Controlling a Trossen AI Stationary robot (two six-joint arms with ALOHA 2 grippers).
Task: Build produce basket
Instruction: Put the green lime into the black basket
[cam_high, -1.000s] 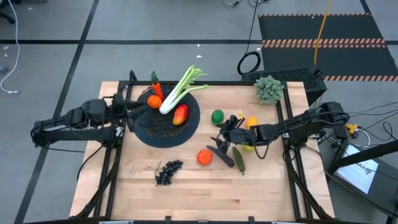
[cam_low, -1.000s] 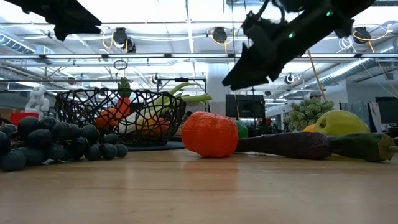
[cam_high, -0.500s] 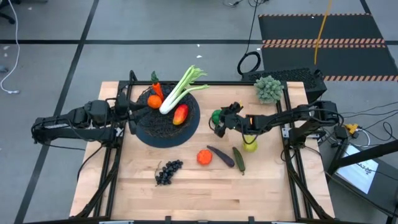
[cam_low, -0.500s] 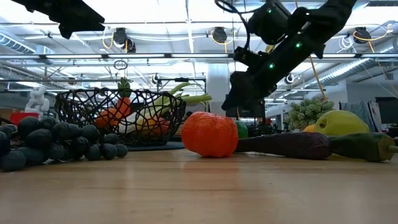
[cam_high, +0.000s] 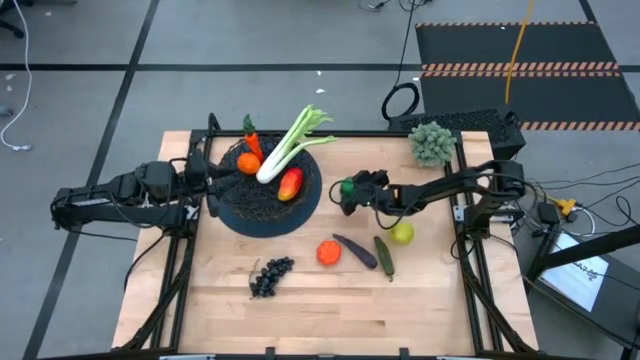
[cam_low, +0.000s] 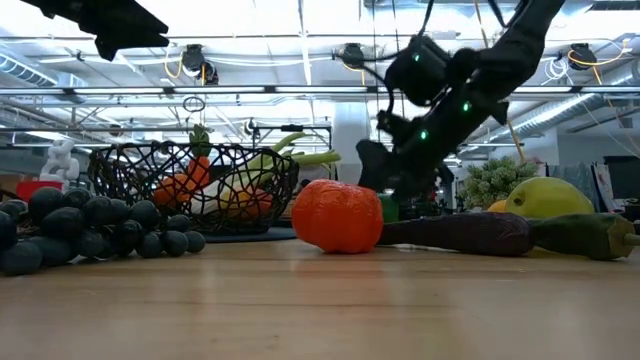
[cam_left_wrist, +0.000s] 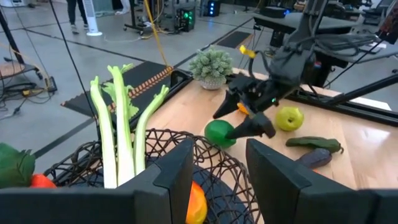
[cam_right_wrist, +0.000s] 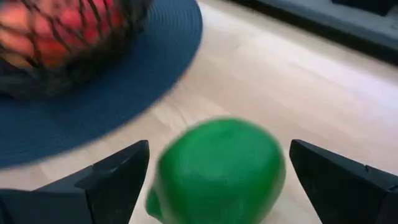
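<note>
Your surface (cam_high: 420, 300) reads as pale wood, matt, planked grain; basket (cam_high: 262, 210) is black wire mesh on a dark matt mat (cam_right_wrist: 93, 118); green apple (cam_right_wrist: 217, 171) looks smooth glossy plastic; orange (cam_low: 337, 216) dimpled, slight sheen; grapes (cam_low: 70, 228) dark, semi-gloss.

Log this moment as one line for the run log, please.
right gripper: open, straddling green bell pepper on table | left gripper: at basket rim | in basket: carrot, orange, leafy stalk, mango

A robotics lab: ceiling light tracks (cam_low: 250, 92), a grey taped floor (cam_high: 200, 50), equipment racks behind.
</note>
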